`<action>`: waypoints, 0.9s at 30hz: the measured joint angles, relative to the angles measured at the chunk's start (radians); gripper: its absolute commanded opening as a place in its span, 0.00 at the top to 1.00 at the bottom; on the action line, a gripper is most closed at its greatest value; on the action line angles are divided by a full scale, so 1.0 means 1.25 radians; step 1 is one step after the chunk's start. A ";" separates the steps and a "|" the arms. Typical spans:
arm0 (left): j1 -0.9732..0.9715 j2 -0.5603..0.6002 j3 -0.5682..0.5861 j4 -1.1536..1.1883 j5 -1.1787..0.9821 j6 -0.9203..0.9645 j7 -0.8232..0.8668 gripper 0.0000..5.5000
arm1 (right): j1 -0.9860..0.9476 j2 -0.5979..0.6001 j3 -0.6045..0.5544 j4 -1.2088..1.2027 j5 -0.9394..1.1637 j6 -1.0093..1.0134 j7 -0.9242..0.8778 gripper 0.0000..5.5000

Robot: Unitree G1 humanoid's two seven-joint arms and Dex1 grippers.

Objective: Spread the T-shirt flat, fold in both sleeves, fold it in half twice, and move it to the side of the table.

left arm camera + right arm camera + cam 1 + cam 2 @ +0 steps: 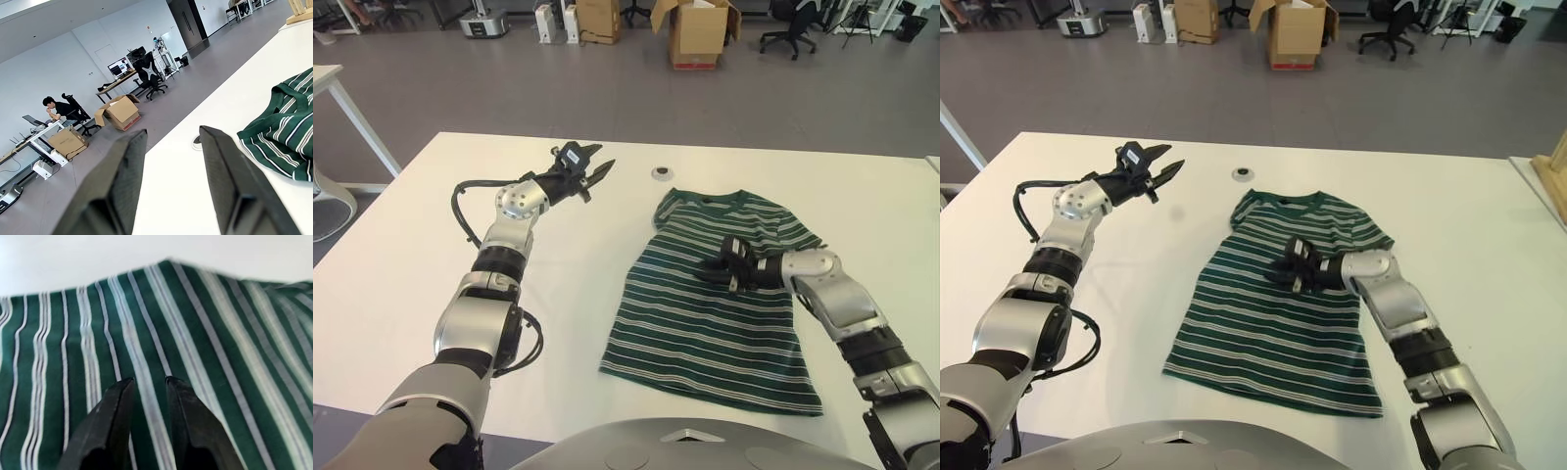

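Left claw (604, 157): hung above the white table (411, 255), left of the green striped T-shirt (705, 333) and well apart from it; stood with fingers partly open. Right claw (717, 262): lay low over the T-shirt's chest, fingers (115, 406) almost together, with a narrow gap and striped cloth showing through. T-shirt: lay flat right of centre, collar far, hem near. Small round disc (663, 173): sat just beyond the collar.

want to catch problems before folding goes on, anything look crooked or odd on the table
Nothing spilled or damaged. The T-shirt lies slightly askew on the table, its hem slanted against the near edge, and only the sleeve near the right tool sticks out, so the outline looks lopsided.
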 measured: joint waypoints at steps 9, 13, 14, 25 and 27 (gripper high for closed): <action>0.005 -0.005 -0.053 -0.013 0.031 -0.034 -0.040 0.65 | 0.087 -0.345 0.041 -0.088 -0.004 -0.021 0.285 0.78; 0.071 -0.043 -0.088 -0.095 -0.047 0.024 -0.229 0.65 | 0.085 -0.347 0.032 -0.085 -0.003 -0.030 0.285 0.78; 0.103 -0.060 -0.106 -0.133 -0.088 0.072 -0.314 0.65 | 0.085 -0.345 0.033 -0.085 -0.003 -0.031 0.285 0.78; 0.036 -0.130 -0.188 0.068 -0.062 0.135 -0.504 0.65 | 0.056 -0.290 0.040 -0.059 -0.003 -0.033 0.275 0.78; -0.014 -0.148 -0.156 0.131 -0.071 0.145 -0.504 0.65 | 0.047 -0.285 0.046 -0.052 -0.004 -0.038 0.277 0.78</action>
